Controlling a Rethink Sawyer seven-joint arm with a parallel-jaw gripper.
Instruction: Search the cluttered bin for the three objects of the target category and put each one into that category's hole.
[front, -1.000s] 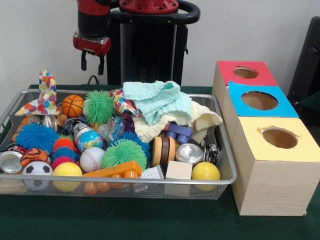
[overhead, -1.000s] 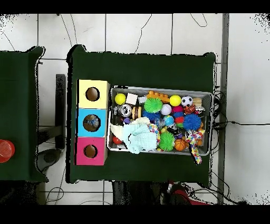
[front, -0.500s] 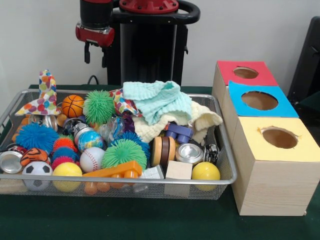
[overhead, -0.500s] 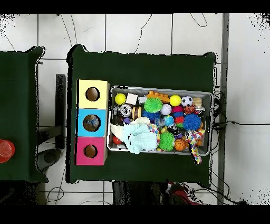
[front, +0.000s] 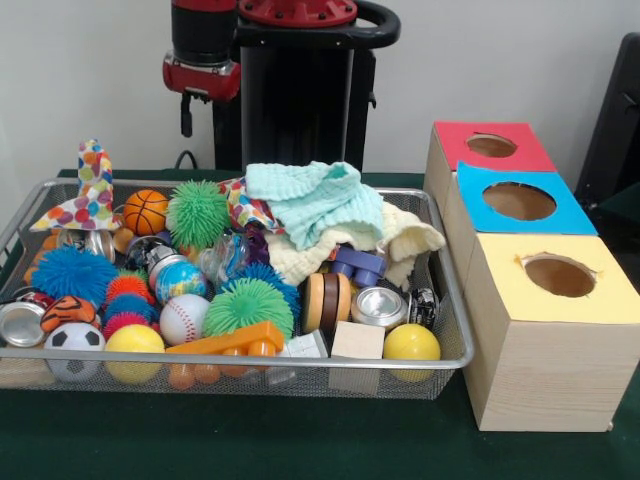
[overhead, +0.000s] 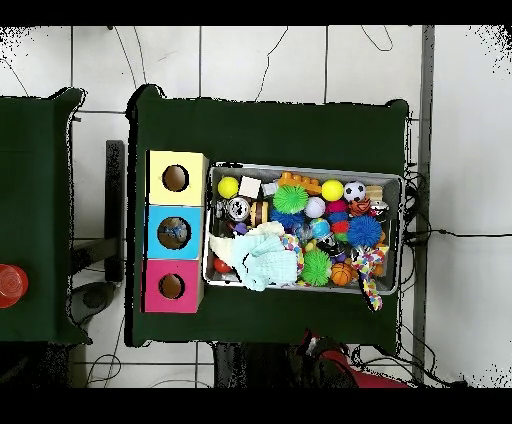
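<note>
Hanging at the upper left of the front view, the gripper (front: 201, 112) is behind the wire bin (front: 445, 300); whether its jaws are parted I cannot tell, and nothing appears held. The bin is full: balls, spiky toys, tins, cloths (front: 318, 205). In the overhead view something seems to lie in the blue box's hole (overhead: 174, 233). Most sorting looks undone.
</note>
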